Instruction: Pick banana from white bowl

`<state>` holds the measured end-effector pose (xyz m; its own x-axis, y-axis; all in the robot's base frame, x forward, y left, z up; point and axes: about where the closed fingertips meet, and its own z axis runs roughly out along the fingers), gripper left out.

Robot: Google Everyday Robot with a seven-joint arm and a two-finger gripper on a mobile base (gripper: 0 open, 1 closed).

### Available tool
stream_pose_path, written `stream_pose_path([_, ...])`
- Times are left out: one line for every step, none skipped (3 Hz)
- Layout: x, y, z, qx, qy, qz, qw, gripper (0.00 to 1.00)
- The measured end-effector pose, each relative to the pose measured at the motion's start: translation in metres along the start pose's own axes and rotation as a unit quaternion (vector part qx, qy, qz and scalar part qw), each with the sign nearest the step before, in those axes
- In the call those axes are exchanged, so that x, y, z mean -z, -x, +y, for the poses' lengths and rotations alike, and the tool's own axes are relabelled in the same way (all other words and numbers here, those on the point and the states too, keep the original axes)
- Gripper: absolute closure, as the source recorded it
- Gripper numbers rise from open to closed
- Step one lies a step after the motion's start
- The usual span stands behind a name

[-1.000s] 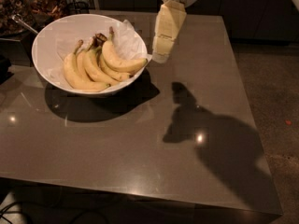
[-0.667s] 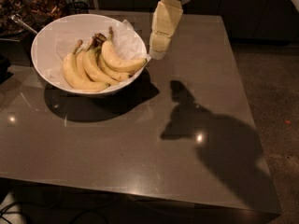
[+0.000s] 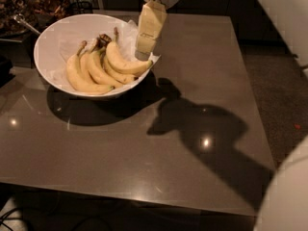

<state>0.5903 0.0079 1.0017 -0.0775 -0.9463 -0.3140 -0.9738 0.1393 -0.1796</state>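
High view down on table [image 3: 120, 158], gripper [image 3: 143, 52] top-centre

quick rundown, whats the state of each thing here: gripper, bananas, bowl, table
gripper: hanging over the bowl's right edge, close above the banana's right end
banana: lying in the bowl against the bunch, not lifted
bunch of bananas: lying in the bowl, joined at a dark crown
white bowl: upright on the table, lined with paper
paper: crumpled, sticking up at the right rim
table: bears the bowl, arm's shadow across it

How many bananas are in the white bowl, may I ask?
5 in the white bowl: a bunch of four left of centre, the loose banana right, beside the gripper; more may hide.
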Motion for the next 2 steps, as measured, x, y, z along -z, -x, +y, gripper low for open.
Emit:
stream_pose_path([-0.0223, 0.0124, -0.0064, 0.002, 0.023, -0.003, 0.9997, 0.0])
stream_pose_path([-0.0253, 0.0182, -0.0122, 0.002, 0.014, -0.012, 0.9998, 0.0])
